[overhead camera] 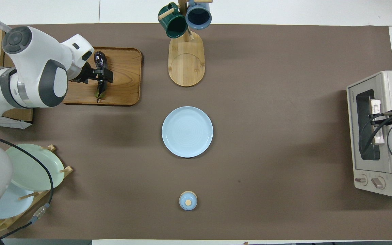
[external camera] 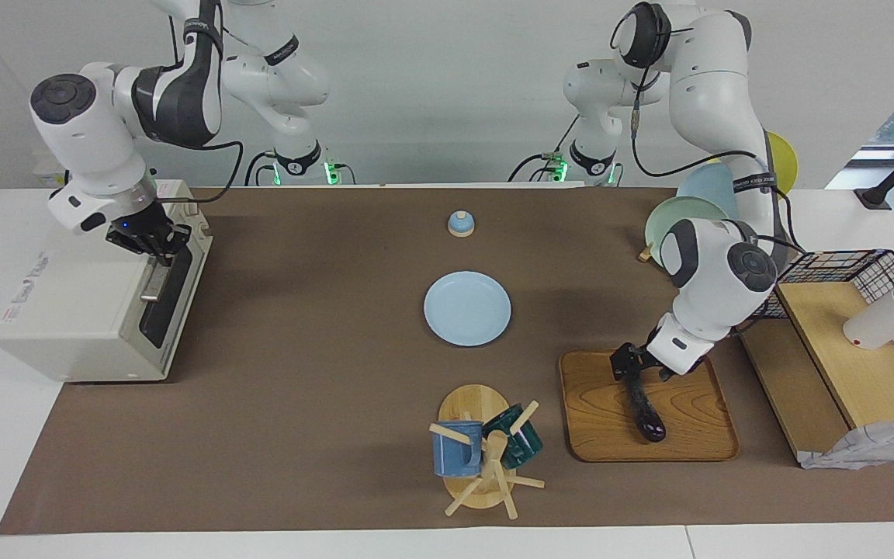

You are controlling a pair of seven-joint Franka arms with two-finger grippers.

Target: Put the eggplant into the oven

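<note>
facing view first: the left gripper point(external camera: 627, 366) is down over the wooden tray point(external camera: 687, 442), at the stem end of the eggplant point(external camera: 646, 407), its fingers spread apart and straddling the dark fruit, not yet clamped on it as far as i can tell. the eggplant lies flat on the tray, its rounded end pointing away from that gripper, toward the table edge farthest from the robots. at the right arm's end of the table, the right gripper point(external camera: 154, 244) sits on the front of the toaster oven point(external camera: 67, 310), fingers drawn together, and it looks pinched on the door's bar handle point(external camera: 154, 281), though the hold itself is hard to make out from here. the oven door looks shut or nearly so.

so i'd call this early going: nothing is lifted and nothing is inside. what's left is to close on the eggplant, pull the door down, carry the eggplant across the table over the pale blue plate point(external camera: 467, 308) to the oven, and lay it on the rack.
</note>
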